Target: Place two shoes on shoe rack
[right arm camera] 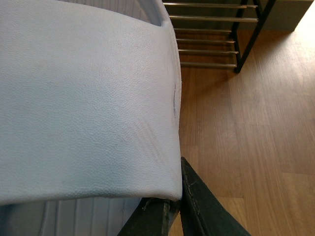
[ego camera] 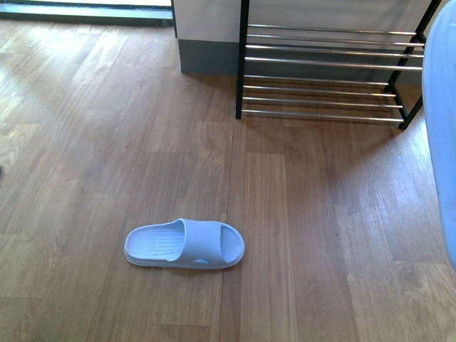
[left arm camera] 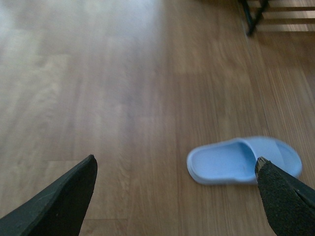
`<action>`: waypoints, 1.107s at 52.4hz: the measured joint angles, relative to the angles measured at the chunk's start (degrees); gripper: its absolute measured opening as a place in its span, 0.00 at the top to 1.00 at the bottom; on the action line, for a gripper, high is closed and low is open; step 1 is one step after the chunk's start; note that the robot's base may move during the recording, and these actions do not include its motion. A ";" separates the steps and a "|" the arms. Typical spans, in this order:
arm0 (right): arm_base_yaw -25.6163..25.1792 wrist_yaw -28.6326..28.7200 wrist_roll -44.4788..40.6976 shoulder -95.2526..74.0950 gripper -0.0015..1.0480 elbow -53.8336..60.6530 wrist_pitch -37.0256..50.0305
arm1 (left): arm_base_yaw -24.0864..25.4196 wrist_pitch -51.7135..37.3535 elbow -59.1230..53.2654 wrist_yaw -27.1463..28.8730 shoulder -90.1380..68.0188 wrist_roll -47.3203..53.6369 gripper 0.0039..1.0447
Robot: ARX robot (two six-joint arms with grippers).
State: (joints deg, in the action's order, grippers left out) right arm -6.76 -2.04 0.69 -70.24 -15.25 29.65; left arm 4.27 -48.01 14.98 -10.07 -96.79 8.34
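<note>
Right gripper (right arm camera: 174, 209) is pinched onto the edge of one pale blue slide (right arm camera: 88, 108), holding it up close to the front camera on the right side. Left gripper (left arm camera: 175, 167) is spread wide and hovers over the wood floor (ego camera: 85, 142), just beside the other slide (ego camera: 184, 244), which lies flat on its sole. The shoe rack (ego camera: 320, 64) stands farther back, well apart from both.

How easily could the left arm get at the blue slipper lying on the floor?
Probably yes, easily: the left claw is open and empty, and the slipper lies alone on bare floor just ahead of it, with nothing in between.
</note>
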 joint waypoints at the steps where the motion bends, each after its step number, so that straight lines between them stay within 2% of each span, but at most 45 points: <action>1: 0.00 -0.02 0.00 0.00 0.99 0.00 0.00 | -0.17 -0.79 1.14 -0.96 -3.85 1.62 0.09; 8: -0.02 -0.02 0.00 0.00 0.99 0.00 0.00 | -1.44 -1.01 10.45 -7.67 -26.88 8.52 0.09; 16: -0.02 -0.02 0.00 0.00 0.99 0.00 0.00 | -2.78 2.91 18.34 -9.40 -37.83 14.27 0.09; 22: -0.02 -0.02 0.00 0.00 0.99 0.00 0.00 | -4.35 5.03 25.88 -6.93 -44.78 20.22 0.09; 30: -0.02 -0.02 0.00 0.00 0.99 0.00 0.00 | -5.90 5.46 31.85 -4.92 -49.48 26.64 0.09; 40: -0.02 -0.02 0.00 0.00 0.99 0.00 0.00 | -8.72 7.89 39.39 -6.51 -54.49 30.58 0.09; 58: 0.00 -0.02 0.00 0.00 0.99 0.00 0.00 | -15.87 16.46 54.58 -9.35 -61.33 30.38 0.09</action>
State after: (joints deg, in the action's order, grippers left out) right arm -6.76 -2.07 0.69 -70.24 -15.25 29.65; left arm -11.60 -31.55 69.56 -19.42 -158.12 38.72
